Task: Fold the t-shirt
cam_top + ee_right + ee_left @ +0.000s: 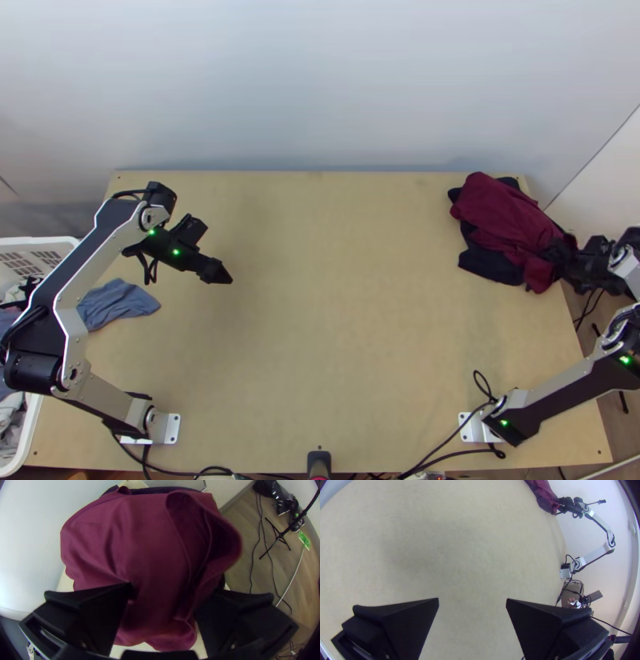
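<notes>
Standing with its two wide black fingers apart, my right gripper is right at the dark red fabric shirt, by the end nearest the table's right side; cloth lies between and beneath those fingers, yet I see no pinch on it, and whether they touch it I cannot tell. I take this shirt for the t-shirt that was to be folded; it lies bunched at the far right corner of the light wooden table, partly over a dark navy cloth that juts out from beneath it. Such a heap looks like a pile on which finished pieces are laid one by one, so my right fingers are likely set wide from just letting go of the shirt; the danger is catching it again as they leave. My left gripper is over the table, well apart from the shirt, its fingers spread with nothing between them; from there it could help with the next piece once that is brought inward. Across from the shirt, a small blue-grey cloth lies beside a white plastic basket of clothes; the shirt's folding is over.
</notes>
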Controlling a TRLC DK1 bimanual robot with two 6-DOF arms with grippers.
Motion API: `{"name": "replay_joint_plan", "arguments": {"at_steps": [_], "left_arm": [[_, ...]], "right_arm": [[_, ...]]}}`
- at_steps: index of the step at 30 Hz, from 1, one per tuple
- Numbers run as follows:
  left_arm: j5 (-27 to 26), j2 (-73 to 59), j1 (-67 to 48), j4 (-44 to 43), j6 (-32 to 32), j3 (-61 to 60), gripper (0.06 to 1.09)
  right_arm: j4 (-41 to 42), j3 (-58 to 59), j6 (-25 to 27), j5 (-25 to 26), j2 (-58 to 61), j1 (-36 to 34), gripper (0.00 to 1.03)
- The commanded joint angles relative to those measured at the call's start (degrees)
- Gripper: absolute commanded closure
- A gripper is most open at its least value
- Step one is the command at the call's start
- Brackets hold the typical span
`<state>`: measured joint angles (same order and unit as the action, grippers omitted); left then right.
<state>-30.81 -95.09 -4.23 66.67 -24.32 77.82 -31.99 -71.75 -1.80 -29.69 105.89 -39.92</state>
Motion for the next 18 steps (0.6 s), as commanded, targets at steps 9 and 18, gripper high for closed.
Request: {"name": "replay_joint_plan", "arguments": {"at_steps": [9, 18], "left_arm": [[-0.04, 0.61, -0.78, -0.14, -0.47, -1.80, 0.10], [-0.04, 1.05, -1.92, -0.49, 0.59, -1.09, 0.10]], "right_arm": [[-6.16, -4.10, 7.87, 10.88, -11.84, -7.36, 0.03], [-7.12, -8.94, 5.93, 12.64, -14.57, 2.92, 0.10]]}}
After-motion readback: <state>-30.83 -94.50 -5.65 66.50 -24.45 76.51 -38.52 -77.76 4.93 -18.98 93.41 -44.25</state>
